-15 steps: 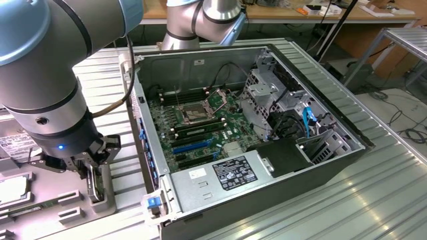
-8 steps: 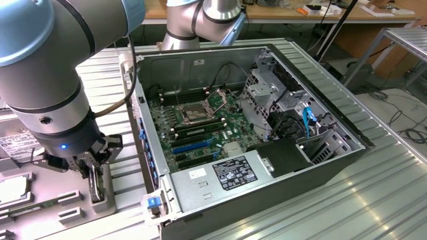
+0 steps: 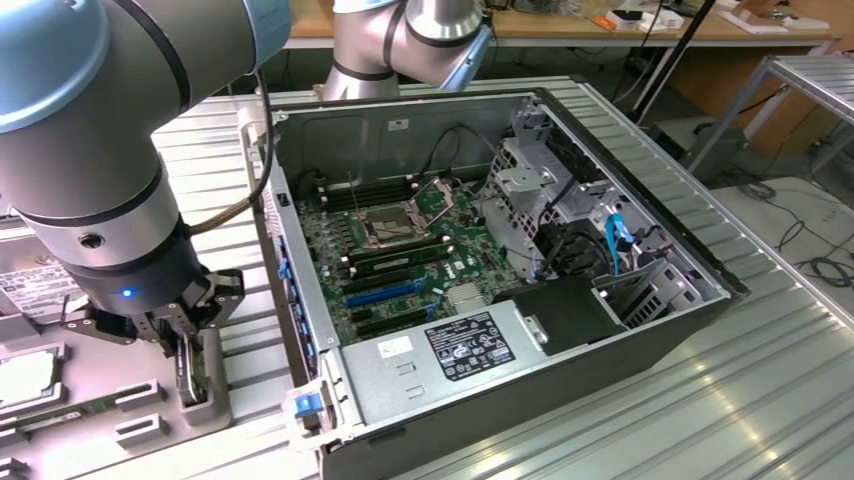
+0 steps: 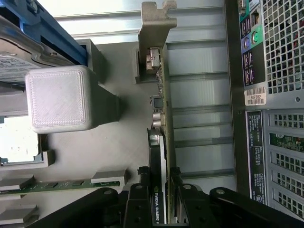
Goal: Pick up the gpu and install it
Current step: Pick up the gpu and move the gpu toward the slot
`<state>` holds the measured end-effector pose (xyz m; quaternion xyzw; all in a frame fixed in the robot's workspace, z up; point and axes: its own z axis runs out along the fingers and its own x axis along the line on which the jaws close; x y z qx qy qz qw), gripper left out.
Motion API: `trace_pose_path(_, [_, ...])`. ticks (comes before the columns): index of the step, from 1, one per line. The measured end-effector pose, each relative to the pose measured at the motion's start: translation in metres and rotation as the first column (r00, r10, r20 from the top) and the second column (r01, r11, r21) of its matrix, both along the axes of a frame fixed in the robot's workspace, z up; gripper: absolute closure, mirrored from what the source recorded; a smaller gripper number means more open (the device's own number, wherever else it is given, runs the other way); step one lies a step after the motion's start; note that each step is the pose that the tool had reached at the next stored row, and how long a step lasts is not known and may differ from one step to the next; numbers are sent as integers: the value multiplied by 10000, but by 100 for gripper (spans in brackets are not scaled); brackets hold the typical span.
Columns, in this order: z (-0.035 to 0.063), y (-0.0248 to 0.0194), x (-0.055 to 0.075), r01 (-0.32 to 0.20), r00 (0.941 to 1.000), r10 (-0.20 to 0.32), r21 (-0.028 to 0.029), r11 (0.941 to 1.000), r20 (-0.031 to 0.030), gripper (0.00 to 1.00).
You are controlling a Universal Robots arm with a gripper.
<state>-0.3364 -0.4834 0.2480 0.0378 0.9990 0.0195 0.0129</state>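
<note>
If my claw (image 4: 159,179) sits off-centre on the gpu (image 4: 158,140), the thin card could tilt or snag in its matte grey tray (image 4: 118,156), at the exterior view's left of the open case (image 3: 641,330). I grip it now. The card is a slim dark board standing on edge, with a dull stamped-metal bracket (image 4: 156,19).

Robotics lab, open computer case (image 3: 561,395) on ribbed metal bench (image 3: 747,400) (cluttered desk (image 3: 561,25) behind)

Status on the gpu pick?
Gripper at gpu. Gpu on edge in tray, not yet installed. Case open, nothing blocking seen.
</note>
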Motion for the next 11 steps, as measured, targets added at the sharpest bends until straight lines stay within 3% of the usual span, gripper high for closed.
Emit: trace_pose_path(11, [0, 0, 0, 0, 10000, 0, 0, 10000, 0, 73])
